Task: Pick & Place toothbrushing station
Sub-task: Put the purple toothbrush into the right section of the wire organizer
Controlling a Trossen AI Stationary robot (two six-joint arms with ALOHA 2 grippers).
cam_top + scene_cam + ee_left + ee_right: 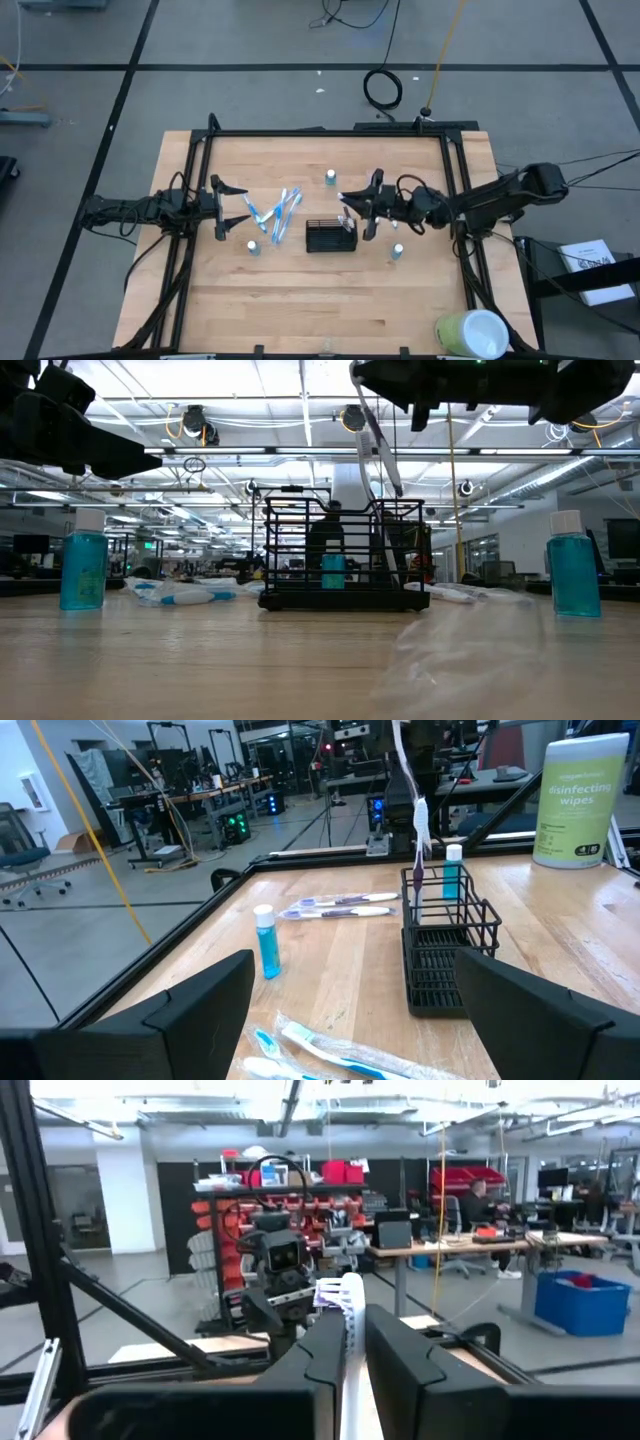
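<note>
We see the left gripper [234, 207] with jaws wide apart, left of the toothbrushing station [331, 237], loose toothbrushes [278, 211] between them, the station mid-tabletop [300, 300], the right gripper [356, 208] just above its right end, jaws clamped on a wrapped toothbrush [378, 452]

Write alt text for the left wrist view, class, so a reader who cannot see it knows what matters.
A wrapped toothbrush hangs upright from the right hand over the black wire-mesh holder on a wooden table. Small blue bottles, more wrapped toothbrushes and a tub of disinfecting wipes stand or lie around it. The left hand's open fingers frame the foreground.
</note>
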